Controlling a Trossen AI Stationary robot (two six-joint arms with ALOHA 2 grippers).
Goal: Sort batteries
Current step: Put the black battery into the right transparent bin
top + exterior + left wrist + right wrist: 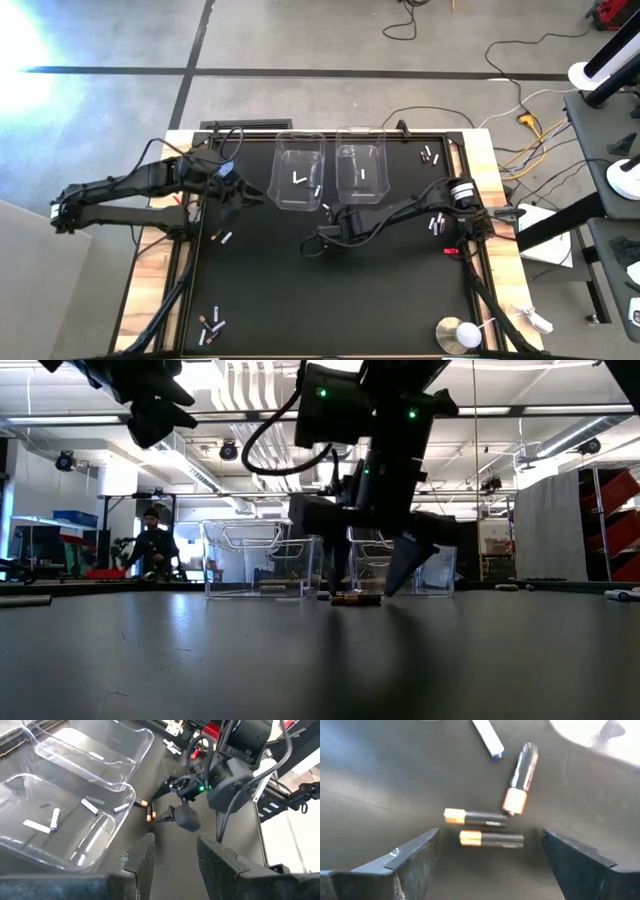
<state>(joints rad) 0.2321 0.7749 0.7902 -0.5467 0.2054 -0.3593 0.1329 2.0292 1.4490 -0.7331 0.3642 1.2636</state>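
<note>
Near the high view's centre, the right gripper (322, 243) sits low beside the clear bins (298, 170). Its wrist view alone shows fingers spread around two dark copper-ended batteries (491, 839) lying crosswise, a third (520, 777) near-vertical. Left gripper (172, 857) hovers apart, empty.

1. A black mat (330, 290) covers the counter (150, 290), whose pale wooden edge shows along both sides.
2. Two clear plastic bins (298, 170) stand side by side near the far edge of the mat, touching or nearly so.
3. A round metal disc (462, 335) with a white top lies at the near right corner.
4. A small red piece (450, 250) lies near the mat's right edge.
5. Cables (520, 130) trail over the grey floor beyond the counter.
6. A person (152, 545) in dark clothes stands far back in the room.
</note>
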